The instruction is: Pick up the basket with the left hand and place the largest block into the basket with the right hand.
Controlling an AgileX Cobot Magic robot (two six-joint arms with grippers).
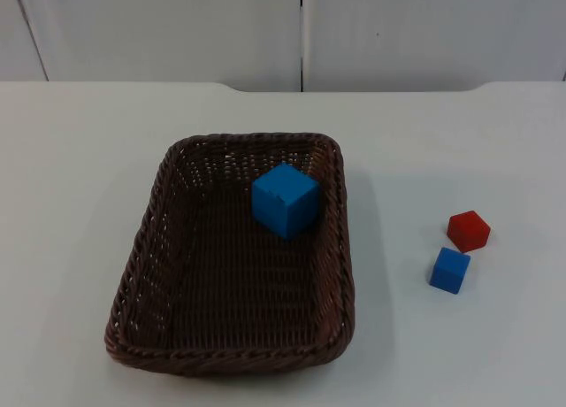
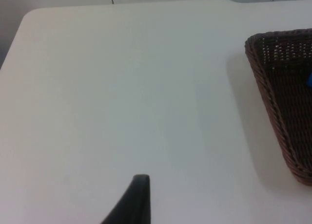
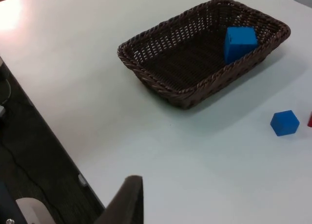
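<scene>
A lab-like test bench: bare white table top (image 1: pixel 88 203) against a grey partition wall (image 1: pixel 159 26)

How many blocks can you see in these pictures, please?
3. A large blue block lies inside the basket; a red block and a small blue block sit on the table right of it.

Left gripper (image 2: pixel 139 197): one black fingertip seen in the left wrist view, tapered and leaning, raised above bare white worktop (image 2: pixel 122 87), touching nothing, nothing held against it.

Right gripper (image 3: pixel 129 199): one black fingertip seen in the right wrist view, same tapered form, raised over the worktop near its edge, touching nothing, nothing held against it.

Finger spacing: cannot be told for either gripper.
</scene>
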